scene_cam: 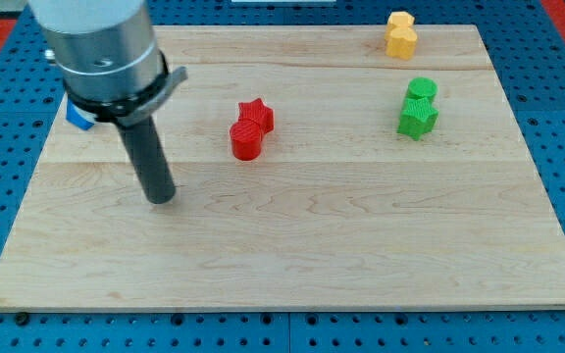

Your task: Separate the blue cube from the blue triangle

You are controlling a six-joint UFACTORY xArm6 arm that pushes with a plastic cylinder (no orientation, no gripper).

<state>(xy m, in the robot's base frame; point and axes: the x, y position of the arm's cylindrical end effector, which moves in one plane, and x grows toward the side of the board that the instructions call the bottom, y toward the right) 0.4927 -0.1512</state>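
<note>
My tip rests on the wooden board at the view's left. Only a small piece of a blue block shows, up and left of the tip, mostly hidden behind the arm's grey body. I cannot tell its shape or whether a second blue block lies beside it. The tip is apart from that blue piece.
A red star touches a red cylinder near the middle. A green cylinder touches a green star at the right. Two yellow blocks sit together at the top right edge.
</note>
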